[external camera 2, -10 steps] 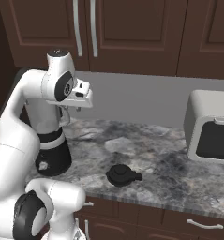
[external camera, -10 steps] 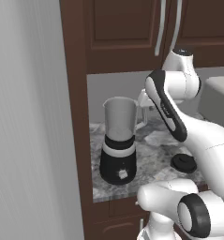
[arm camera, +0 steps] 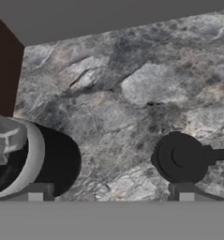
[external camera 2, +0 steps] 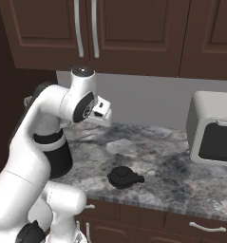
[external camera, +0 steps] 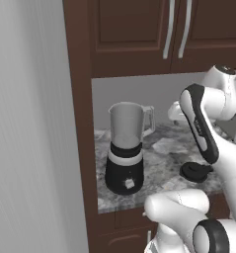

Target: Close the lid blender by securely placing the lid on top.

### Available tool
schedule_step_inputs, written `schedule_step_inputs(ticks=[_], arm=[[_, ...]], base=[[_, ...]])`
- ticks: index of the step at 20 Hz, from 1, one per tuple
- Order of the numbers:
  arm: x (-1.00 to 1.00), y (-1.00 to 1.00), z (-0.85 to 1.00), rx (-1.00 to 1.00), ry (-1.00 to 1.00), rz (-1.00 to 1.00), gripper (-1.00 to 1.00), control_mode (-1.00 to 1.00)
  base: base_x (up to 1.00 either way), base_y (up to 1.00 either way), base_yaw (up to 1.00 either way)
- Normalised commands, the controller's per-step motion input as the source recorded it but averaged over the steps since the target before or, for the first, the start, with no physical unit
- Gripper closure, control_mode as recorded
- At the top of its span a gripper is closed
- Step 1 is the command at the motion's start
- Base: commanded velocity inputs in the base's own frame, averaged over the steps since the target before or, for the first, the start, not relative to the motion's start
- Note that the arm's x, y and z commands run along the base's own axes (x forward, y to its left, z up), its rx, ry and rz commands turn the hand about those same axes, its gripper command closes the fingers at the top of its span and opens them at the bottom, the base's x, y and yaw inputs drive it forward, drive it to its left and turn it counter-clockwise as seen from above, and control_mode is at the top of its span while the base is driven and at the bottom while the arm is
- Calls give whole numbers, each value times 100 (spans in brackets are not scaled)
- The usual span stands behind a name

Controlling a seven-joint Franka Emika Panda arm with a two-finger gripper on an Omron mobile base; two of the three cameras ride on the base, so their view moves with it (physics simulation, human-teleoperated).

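Observation:
The blender (external camera: 125,157) stands at the left end of the granite counter, its translucent jar (external camera: 127,124) open at the top. In the hand view the jar's mouth (arm camera: 12,157) sits at the lower left. The lid (external camera: 194,171), a black disc with a centre knob, lies flat on the counter near the front edge, to the right of the blender (external camera 2: 51,154). It also appears as the lid (external camera 2: 123,177) and the lid (arm camera: 181,158). My gripper (arm camera: 109,194) hangs above the counter between jar and lid, open and empty. One fingertip (arm camera: 183,191) lies just below the lid in that view.
A pale grey boxy appliance (external camera 2: 211,134) stands at the counter's right end. Dark wood cabinets (external camera 2: 129,33) hang overhead and a dark side panel (external camera: 80,123) borders the blender on the left. Bare granite (external camera 2: 167,156) stretches between lid and appliance.
The hand has swung right and a little down, away from above the blender and toward the lid. Blender and lid have not moved.

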Motion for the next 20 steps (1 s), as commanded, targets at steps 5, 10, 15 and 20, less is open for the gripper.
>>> schedule_step_inputs(ticks=[5,10,15,20], arm=[[1,-82,-64,10,27,-22,-100,-100],[0,-59,-86,3,35,-7,-100,-100],[1,-53,-43,3,25,-5,-100,-100],[5,-12,-54,0,16,0,-100,-100]], base=[[0,0,0],[0,0,0],[0,0,0],[0,0,0]])
